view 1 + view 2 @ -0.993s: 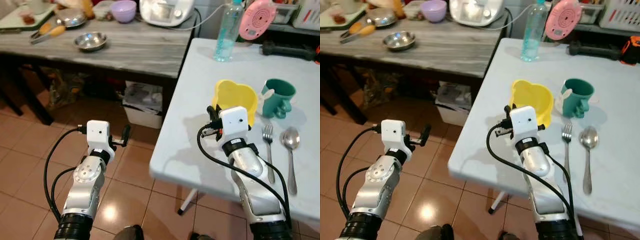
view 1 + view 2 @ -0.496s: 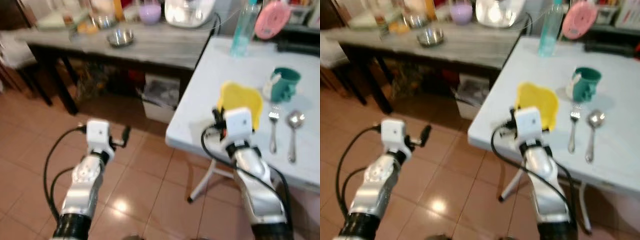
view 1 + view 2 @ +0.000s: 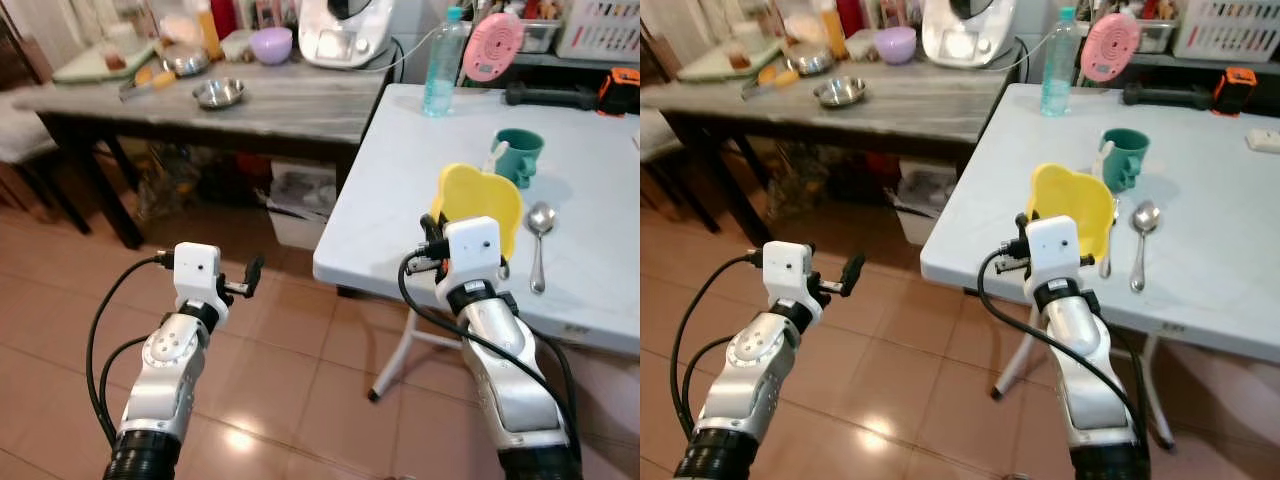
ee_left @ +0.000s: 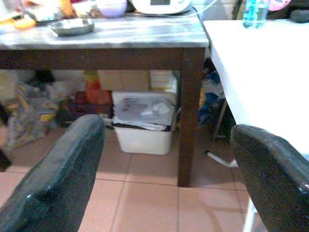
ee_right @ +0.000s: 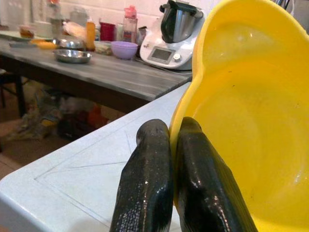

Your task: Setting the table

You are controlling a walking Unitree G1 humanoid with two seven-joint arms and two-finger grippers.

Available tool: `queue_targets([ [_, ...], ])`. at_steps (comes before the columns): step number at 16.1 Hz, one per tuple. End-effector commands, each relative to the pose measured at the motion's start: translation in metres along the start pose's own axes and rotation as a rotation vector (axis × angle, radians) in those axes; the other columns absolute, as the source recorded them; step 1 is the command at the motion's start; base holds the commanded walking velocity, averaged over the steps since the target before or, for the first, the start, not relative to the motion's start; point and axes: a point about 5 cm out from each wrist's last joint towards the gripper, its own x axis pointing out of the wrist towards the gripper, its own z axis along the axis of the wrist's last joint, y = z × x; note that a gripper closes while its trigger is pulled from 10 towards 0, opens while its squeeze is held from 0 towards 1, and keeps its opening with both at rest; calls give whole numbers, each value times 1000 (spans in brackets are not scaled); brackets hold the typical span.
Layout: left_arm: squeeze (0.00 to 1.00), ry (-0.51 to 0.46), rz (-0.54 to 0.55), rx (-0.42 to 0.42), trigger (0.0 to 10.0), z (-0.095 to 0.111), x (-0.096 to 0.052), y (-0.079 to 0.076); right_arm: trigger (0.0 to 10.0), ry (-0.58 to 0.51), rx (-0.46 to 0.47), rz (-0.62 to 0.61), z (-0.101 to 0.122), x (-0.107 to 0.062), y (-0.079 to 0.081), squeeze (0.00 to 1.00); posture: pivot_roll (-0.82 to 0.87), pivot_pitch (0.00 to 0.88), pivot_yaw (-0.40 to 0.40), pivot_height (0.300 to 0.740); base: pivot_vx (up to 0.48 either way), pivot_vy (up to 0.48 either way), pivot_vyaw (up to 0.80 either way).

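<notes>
White table [image 3: 400, 200] carries a green mug [image 3: 520, 155] and a spoon [image 3: 539, 240], with a fork partly hidden behind the yellow bowl [image 3: 480, 205]. Right hand [image 5: 166, 145] has its fingers pinched together on the bowl's rim, holding it tilted over the table's near edge. Left hand [image 4: 164, 159] hangs spread wide and empty over the tiled floor [image 3: 280, 370].

The left gripper [image 3: 254, 270] was held forward at the end of its raised arm, its 2 fingers [image 4: 60, 179] spread wide apart. The right gripper [image 5: 169, 145] had its 2 fingers pinched together on a yellow bowl's [image 5: 241, 135] rim.
</notes>
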Motion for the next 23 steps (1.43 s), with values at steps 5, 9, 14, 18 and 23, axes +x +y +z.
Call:
queue_targets([
  [5,0,-18,-26,15,10000,3,1,-4,10000,-14,4,3,2,2,2,0,-42,65,82,740,0,287,-86],
  [9,0,-20,-29,17,10000,3,1,-5,10000,-14,4,1,2,2,2,0,-43,68,83,740,0,331,0],
  [14,0,-23,-42,15,10000,3,0,-9,10000,-14,5,-3,2,1,2,0,-45,74,87,740,0,425,0],
  [18,0,-27,-50,19,10000,2,0,-12,10000,-10,6,-4,1,1,2,0,-46,77,85,740,0,440,0],
  [23,0,-31,-53,16,10000,2,0,-14,10000,-3,5,-5,0,0,1,0,-46,76,83,740,0,440,-318],
])
